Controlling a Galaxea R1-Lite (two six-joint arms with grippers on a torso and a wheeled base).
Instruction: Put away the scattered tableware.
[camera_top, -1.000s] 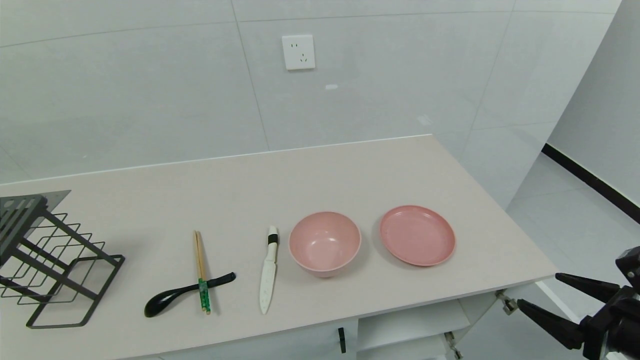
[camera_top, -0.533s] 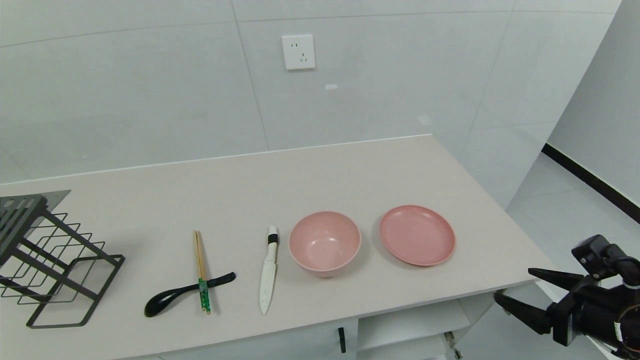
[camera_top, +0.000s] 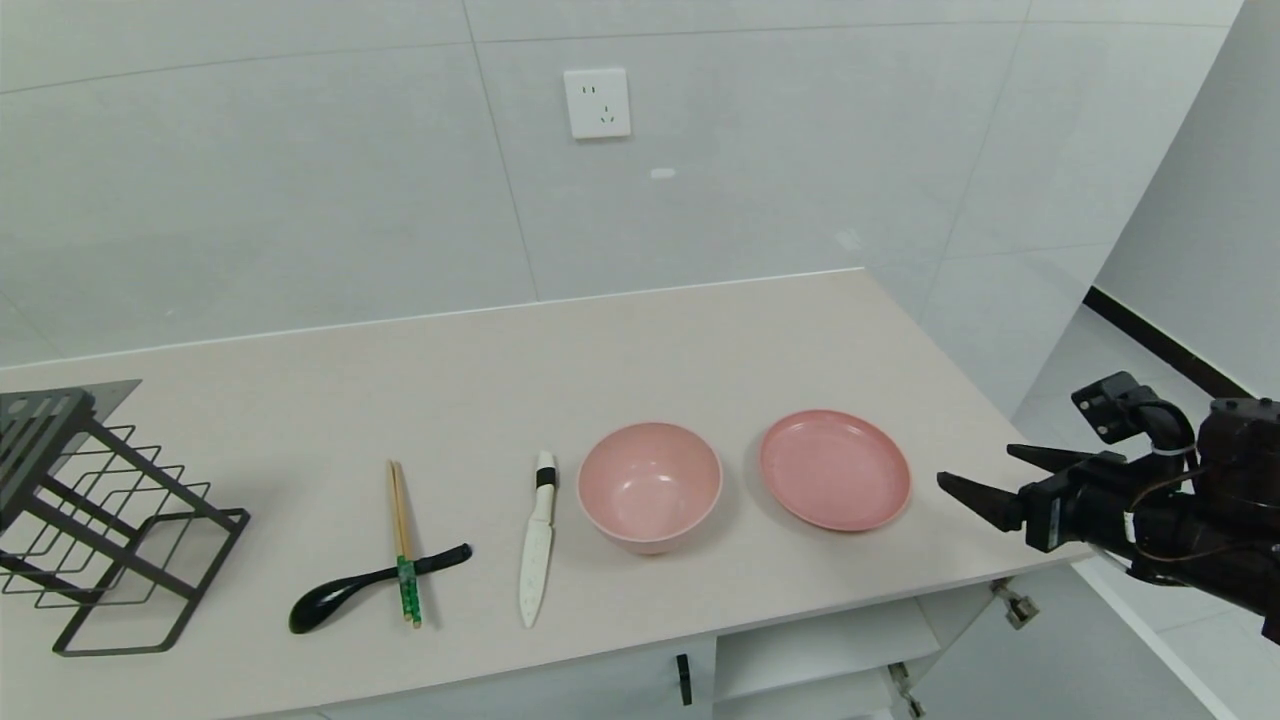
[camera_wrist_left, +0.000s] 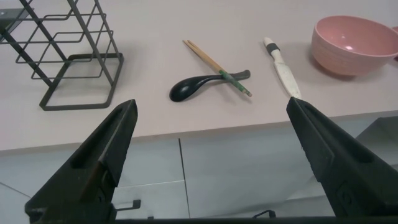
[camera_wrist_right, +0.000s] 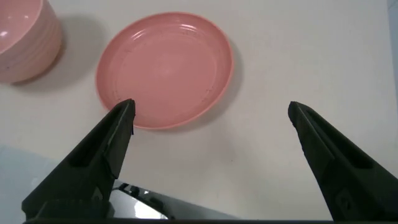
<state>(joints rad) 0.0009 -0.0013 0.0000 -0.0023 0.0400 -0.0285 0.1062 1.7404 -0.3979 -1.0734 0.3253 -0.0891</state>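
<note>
Right gripper (camera_top: 975, 465) (wide open, empty) near plate (camera_top: 834, 469); knife (camera_top: 537, 540) blade points toward counter (camera_top: 700, 340) front.

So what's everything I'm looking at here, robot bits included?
Counter: 1, beige, against the wall.
Wall socket: 1, white, above the counter.
Dish rack: 1, black wire, counter's left end.
Spoon: 1, black, right of the rack.
Chopsticks: 1 pair, wood with green ends, across the spoon's handle.
Bowl: 1, pink, front middle.
Plate: 1, pink, right of the bowl.
Knife: 1, white, left of the bowl.
Right gripper: 1, black, open, right of the plate.
Left gripper: 1, black, open, before the counter's front edge.
</note>
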